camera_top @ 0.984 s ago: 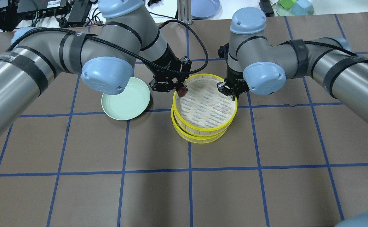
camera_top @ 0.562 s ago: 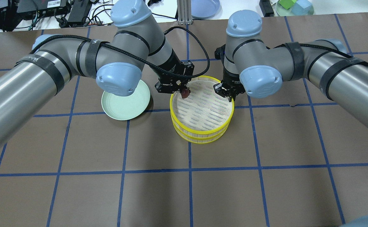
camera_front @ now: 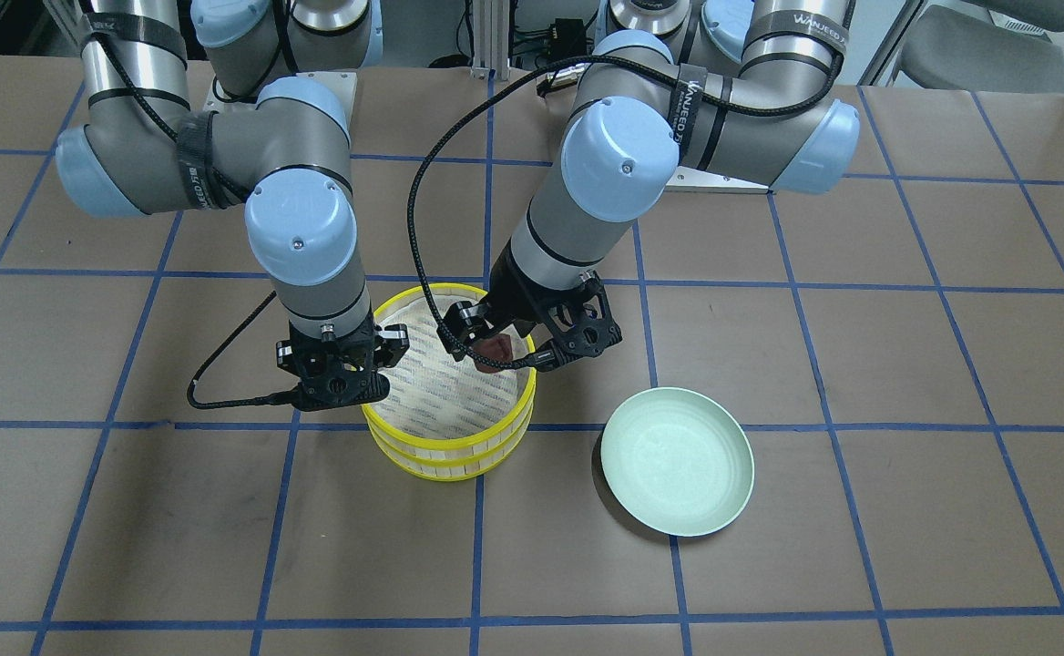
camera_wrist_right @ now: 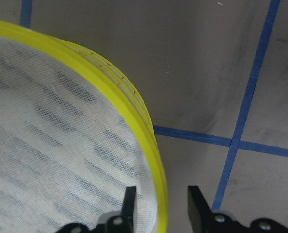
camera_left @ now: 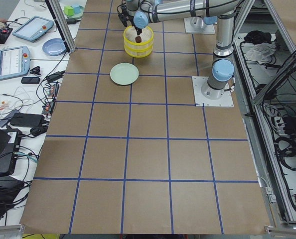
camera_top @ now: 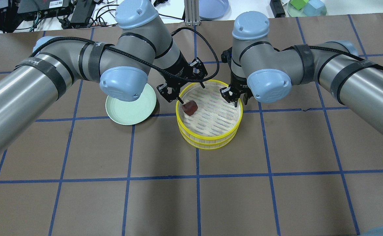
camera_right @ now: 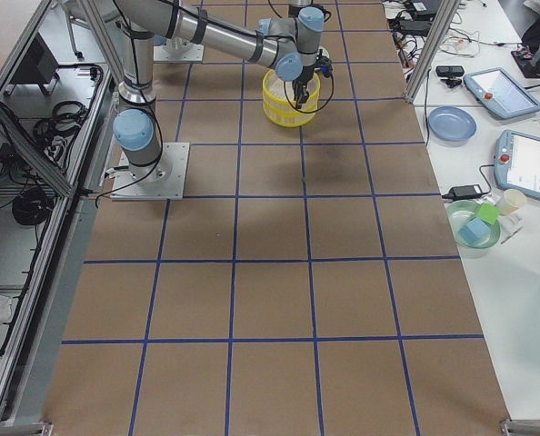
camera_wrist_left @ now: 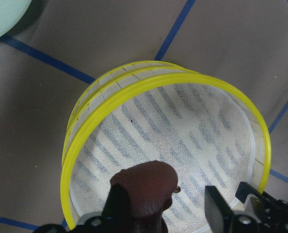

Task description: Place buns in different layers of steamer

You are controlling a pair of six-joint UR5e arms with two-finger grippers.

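Note:
The dark reddish-brown bun (camera_top: 190,107) is still above the white liner at the left edge of the top steamer layer (camera_top: 211,134), which sits stacked on the lower layer (camera_top: 208,144). My left gripper (camera_top: 191,93) is open around the bun. In the left wrist view the bun (camera_wrist_left: 144,184) rests against one finger (camera_wrist_left: 119,206) and the other stands clear of it. My right gripper (camera_top: 233,98) straddles the top layer's right rim (camera_wrist_right: 156,160), with a gap showing on each side. The pale bun is not in view.
An empty pale green plate (camera_top: 131,105) sits on the table just left of the steamer, under my left arm. Both arms crowd the area behind the steamer. Brown table with blue tape lines (camera_top: 198,177) lies in front.
The top layer has settled square onto the lower one. My left gripper has opened and the brown bun is still at one finger, above the liner. My right gripper stayed at the rim.

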